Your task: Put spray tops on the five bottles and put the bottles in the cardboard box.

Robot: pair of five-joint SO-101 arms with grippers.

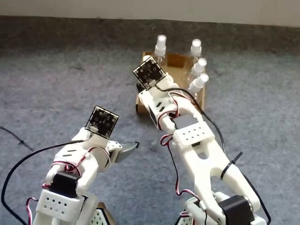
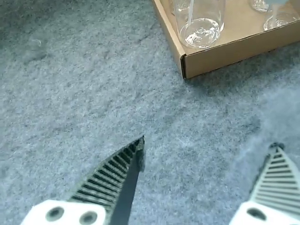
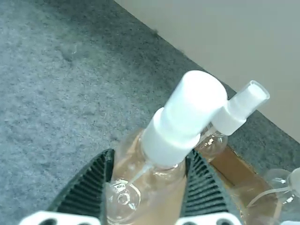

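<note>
**Left to right across the high view.**

**(a)** Your left gripper [image 1: 127, 147] is hanging over the grey carpet [image 1: 61, 89], at about 7 o'clock from the cardboard box [image 1: 181, 59] and well apart from it. In the left wrist view the left gripper [image 2: 208, 145] is holding its ribbed fingers [image 2: 117, 173] wide apart, with nothing between them. The same view is showing one corner of the cardboard box [image 2: 225, 54]. There a corner bottle [image 2: 200, 21] is standing upright on the box floor. You cannot tell from that view whether it is the one being gripped.

**(b)** Your right gripper [image 3: 151, 154] is sitting over the box's 9 o'clock side, under its wrist camera board [image 1: 149, 72]. Its fingers are clamping the clear body of the held bottle [image 3: 140, 187] from both sides, just below that bottle's white spray top [image 3: 185, 117].

**(c)** Four more capped bottles are standing inside the box:
- The far-left bottle [image 1: 161, 47] is standing at 11 o'clock from the box centre, and is also showing just behind the held one in the right wrist view [image 3: 241, 105].
- The far-right bottle [image 1: 195, 48] is standing at 1 o'clock.
- The middle-right bottle [image 1: 200, 65] is standing at 2 o'clock.
- The near-right bottle [image 1: 197, 84] is standing at 3 o'clock.
</note>
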